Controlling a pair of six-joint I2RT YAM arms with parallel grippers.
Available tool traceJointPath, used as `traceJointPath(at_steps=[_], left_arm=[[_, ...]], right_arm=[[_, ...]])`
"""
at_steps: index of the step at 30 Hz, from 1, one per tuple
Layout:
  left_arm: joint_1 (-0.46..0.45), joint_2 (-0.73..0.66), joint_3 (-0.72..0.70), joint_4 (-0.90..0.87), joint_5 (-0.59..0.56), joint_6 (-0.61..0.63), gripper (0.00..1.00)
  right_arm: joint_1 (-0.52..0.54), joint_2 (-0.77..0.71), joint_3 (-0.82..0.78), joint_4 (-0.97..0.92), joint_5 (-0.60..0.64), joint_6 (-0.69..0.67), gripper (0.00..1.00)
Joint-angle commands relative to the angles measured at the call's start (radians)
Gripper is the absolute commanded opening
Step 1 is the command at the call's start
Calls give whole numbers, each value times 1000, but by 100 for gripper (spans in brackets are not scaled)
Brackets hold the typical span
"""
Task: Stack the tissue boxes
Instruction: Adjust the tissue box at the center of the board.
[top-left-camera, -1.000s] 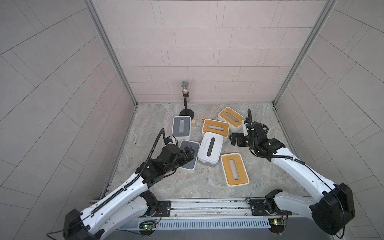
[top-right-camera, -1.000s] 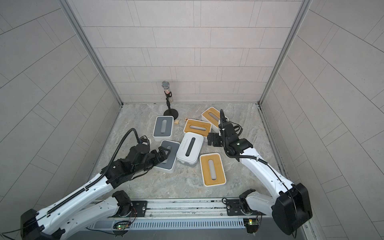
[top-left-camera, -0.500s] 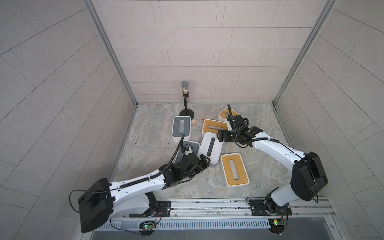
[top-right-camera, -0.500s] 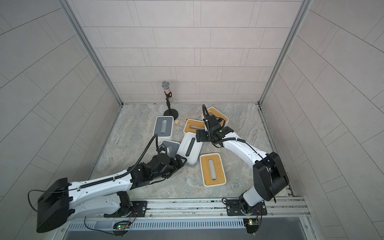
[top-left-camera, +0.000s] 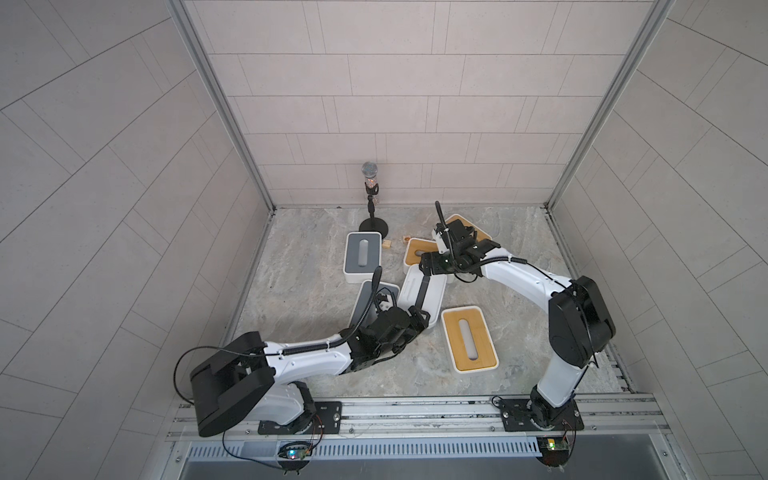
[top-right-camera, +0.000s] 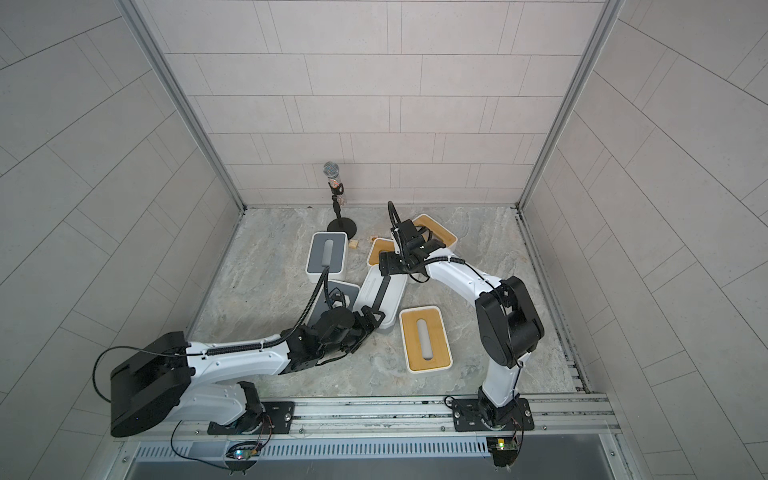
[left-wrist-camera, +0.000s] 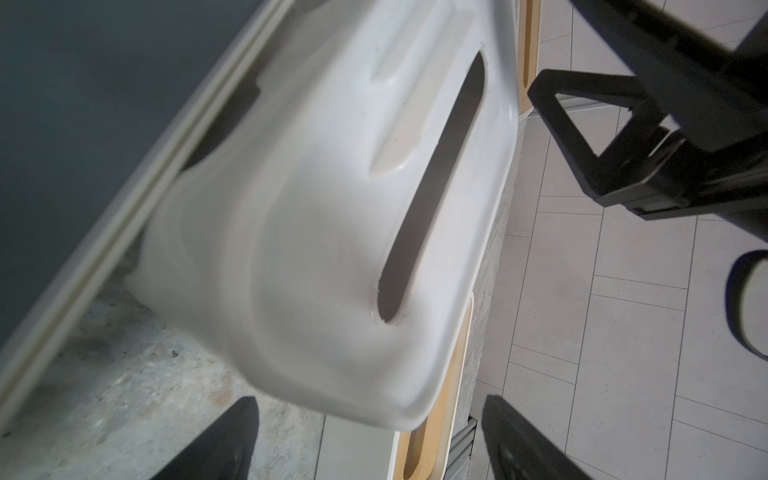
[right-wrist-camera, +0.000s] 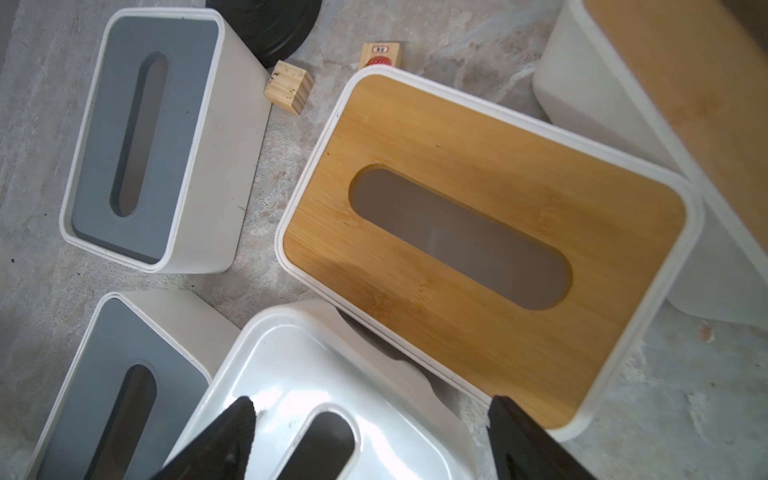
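The white box (top-left-camera: 409, 286) lay mid-table between a grey-lidded box (right-wrist-camera: 83, 374) and a tan box (top-left-camera: 484, 345). The left gripper (left-wrist-camera: 370, 401) and right gripper (right-wrist-camera: 370, 401) straddled its ends, jaws spread.

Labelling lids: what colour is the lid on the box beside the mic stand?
Grey lid on a white box; clearest in the right wrist view.

Non-task stuff: a mic (top-left-camera: 369, 170) on a black round-base stand (top-left-camera: 374, 226), at the back, past the right pincer (top-left-camera: 429, 266). Two little wooden cubes (top-left-camera: 387, 244) lie between base and pincer, one red-printed. Marble-look tabletop (top-left-camera: 316, 257), tiled walls (top-left-camera: 415, 104).
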Motion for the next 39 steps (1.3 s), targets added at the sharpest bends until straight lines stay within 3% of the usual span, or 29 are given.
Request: traceJointPath(at_steps=[1, 11, 20, 39], left_arm=[[10, 13, -12, 52, -46, -12, 89], [47, 3, -13, 10, -126, 27, 87], [149, -38, -41, -9, -101, 69, 86], [417, 45, 84, -81, 125, 251, 85]], right_arm=[[11, 38, 58, -85, -45, -29, 89], [14, 42, 41, -116, -79, -39, 85], [15, -13, -39, -106, -84, -35, 84], [13, -171, -241, -73, -128, -9, 86]])
